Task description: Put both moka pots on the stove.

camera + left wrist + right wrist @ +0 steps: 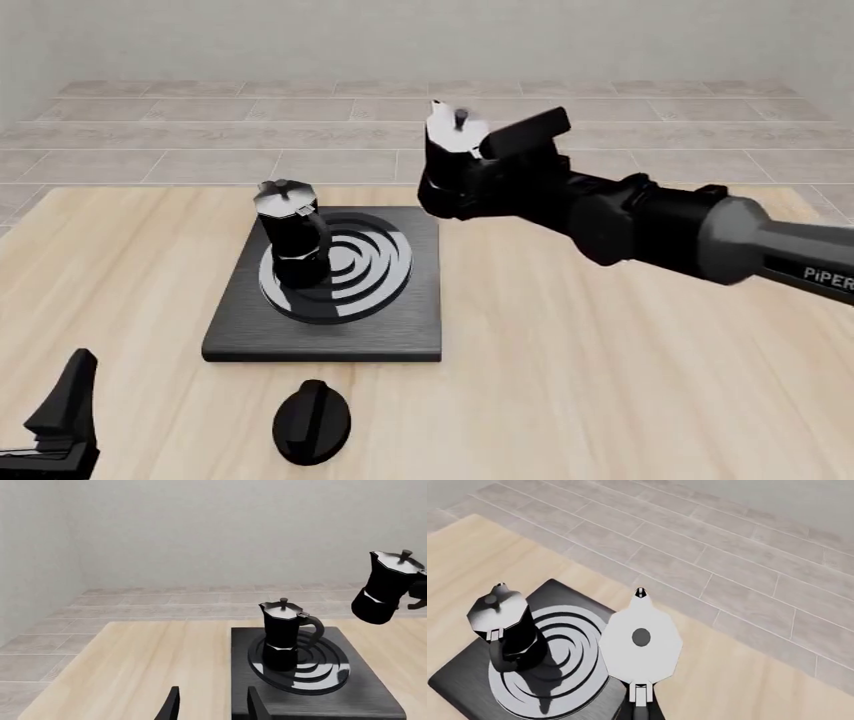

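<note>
One moka pot (294,240) stands upright on the left part of the ring burner of the stove (400,330); it also shows in the left wrist view (285,635) and the right wrist view (504,630). The second moka pot (451,165) hangs tilted in the air over the stove's far right edge, with my right gripper (491,165) shut on its handle side. From above, the fingers show below its silvery lid (640,642), on both sides of the handle. My left gripper (213,707) is open and holds nothing, low at the table's near left corner (60,430), well short of the stove (373,695).
A black oval knob (311,422) lies on the wooden table (601,380) just in front of the stove's near edge. The right arm (667,230) stretches in from the right above the table. Tiled floor and a wall lie beyond the far edge.
</note>
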Robot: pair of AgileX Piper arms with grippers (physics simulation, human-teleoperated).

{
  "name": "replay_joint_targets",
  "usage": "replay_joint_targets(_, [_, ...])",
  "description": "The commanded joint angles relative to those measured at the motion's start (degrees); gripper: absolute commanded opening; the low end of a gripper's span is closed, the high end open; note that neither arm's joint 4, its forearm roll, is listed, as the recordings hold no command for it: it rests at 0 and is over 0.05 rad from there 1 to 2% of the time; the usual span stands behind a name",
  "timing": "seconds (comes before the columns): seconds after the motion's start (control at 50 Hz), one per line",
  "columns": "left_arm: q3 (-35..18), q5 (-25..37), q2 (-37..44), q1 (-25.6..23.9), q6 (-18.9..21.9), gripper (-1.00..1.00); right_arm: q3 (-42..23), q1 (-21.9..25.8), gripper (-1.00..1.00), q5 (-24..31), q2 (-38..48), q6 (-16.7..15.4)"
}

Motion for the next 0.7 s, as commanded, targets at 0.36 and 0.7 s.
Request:
replay_joint_targets(0.36, [-0.48, 0.45, 0.00, 0.23, 0.34, 1.00, -6.67, 3.31, -1.00, -1.37, 5.42, 3.71])
replay_joint_targets(0.7, [-0.23, 0.15, 0.00, 0.28, 0.41, 1.00, -6.95, 5.64, -1.00, -2.10, 7.98, 4.04])
